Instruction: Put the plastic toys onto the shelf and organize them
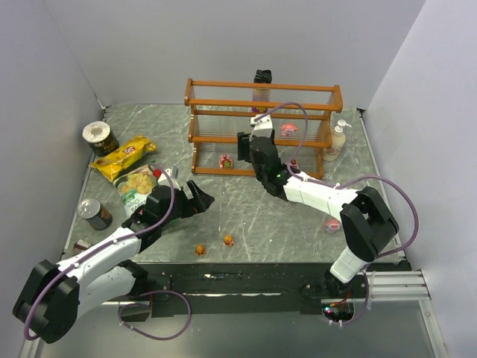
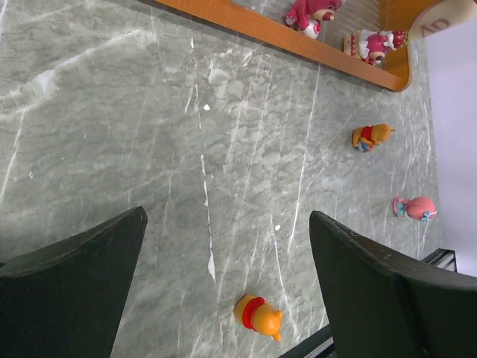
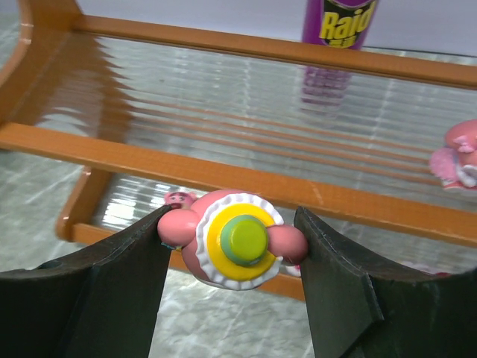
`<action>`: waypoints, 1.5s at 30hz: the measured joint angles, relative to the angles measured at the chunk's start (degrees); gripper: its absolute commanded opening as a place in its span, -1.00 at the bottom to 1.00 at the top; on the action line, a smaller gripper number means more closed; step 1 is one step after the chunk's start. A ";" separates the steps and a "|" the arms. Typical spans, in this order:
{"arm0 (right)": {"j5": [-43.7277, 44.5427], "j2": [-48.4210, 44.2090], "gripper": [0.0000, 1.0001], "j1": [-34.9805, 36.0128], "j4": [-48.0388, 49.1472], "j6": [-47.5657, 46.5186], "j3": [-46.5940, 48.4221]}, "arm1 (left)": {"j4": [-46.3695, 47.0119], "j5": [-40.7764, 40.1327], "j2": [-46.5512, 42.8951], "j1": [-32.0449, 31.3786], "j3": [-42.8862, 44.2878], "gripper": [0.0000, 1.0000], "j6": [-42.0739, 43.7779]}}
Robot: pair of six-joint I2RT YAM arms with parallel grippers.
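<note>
My right gripper (image 3: 232, 224) is shut on a pink toy with a yellow and green hat (image 3: 238, 242), held in front of the shelf's middle tier (image 3: 223, 175). In the top view that gripper (image 1: 257, 123) is at the wooden shelf (image 1: 223, 83). Pink toys sit on the shelf (image 1: 289, 128) (image 1: 226, 160). My left gripper (image 2: 227, 216) hangs open above the table, near an orange toy (image 2: 258, 315). Another orange toy (image 2: 370, 136) and a pink one (image 2: 414, 208) lie further off on the table.
Two chip bags (image 1: 123, 156) (image 1: 138, 190) and cans (image 1: 99, 138) (image 1: 95, 212) stand at the left. A soap bottle (image 1: 337, 142) is beside the shelf's right end. A purple spray can (image 3: 339, 22) stands behind the shelf.
</note>
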 measured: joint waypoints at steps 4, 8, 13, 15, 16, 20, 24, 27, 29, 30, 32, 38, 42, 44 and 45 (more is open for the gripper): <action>0.28 1.16 -0.09 -1.20 0.24 -1.49 0.24 | 0.55 1.36 0.68 0.09 0.00 0.93 0.00; 0.04 2.64 -0.09 -2.89 1.42 -1.92 0.46 | 0.87 1.99 1.66 0.09 0.00 0.93 0.00; -0.44 5.35 -0.09 -4.72 3.19 -2.60 2.08 | 1.38 2.01 2.21 0.09 0.00 0.93 0.00; -0.55 5.64 -0.09 -5.16 3.87 -2.82 2.29 | 1.44 2.01 2.36 0.09 0.00 0.93 0.00; -0.68 5.90 -0.08 -5.38 4.39 -2.95 2.38 | 1.49 2.01 2.40 0.09 0.00 0.93 0.00; -1.22 7.48 -0.08 -6.36 5.81 -2.97 3.10 | 1.51 2.01 2.71 0.09 0.00 0.93 0.02; -1.84 8.52 -0.07 -6.99 6.88 -2.99 3.69 | 1.62 1.99 2.97 0.15 0.00 0.93 0.02; -2.23 9.31 -0.06 -7.21 7.43 -3.06 4.39 | 1.68 1.97 3.23 0.15 0.00 0.93 0.04; -2.34 9.70 -0.06 -7.34 7.78 -3.21 4.61 | 1.68 1.97 3.50 0.15 0.00 0.93 0.04; -2.38 9.90 -0.06 -7.41 7.98 -3.26 4.72 | 1.70 1.97 3.58 0.15 0.00 0.93 0.07; -2.40 10.43 -0.05 -7.56 8.41 -3.48 5.03 | 1.70 1.97 3.89 0.24 0.00 0.93 0.22; -2.40 11.85 0.00 -7.93 10.49 -4.35 5.42 | 1.73 1.97 4.09 0.37 0.00 0.93 0.37; -2.38 12.20 0.04 -8.02 11.15 -4.94 5.42 | 1.75 1.95 4.28 0.44 0.00 0.93 0.39; -2.32 12.72 0.05 -8.07 12.00 -5.20 5.46 | 1.73 1.95 4.46 0.50 0.00 0.93 0.39; -2.34 12.85 0.05 -8.11 12.46 -5.38 5.49 | 1.75 1.95 4.52 0.52 0.00 0.93 0.39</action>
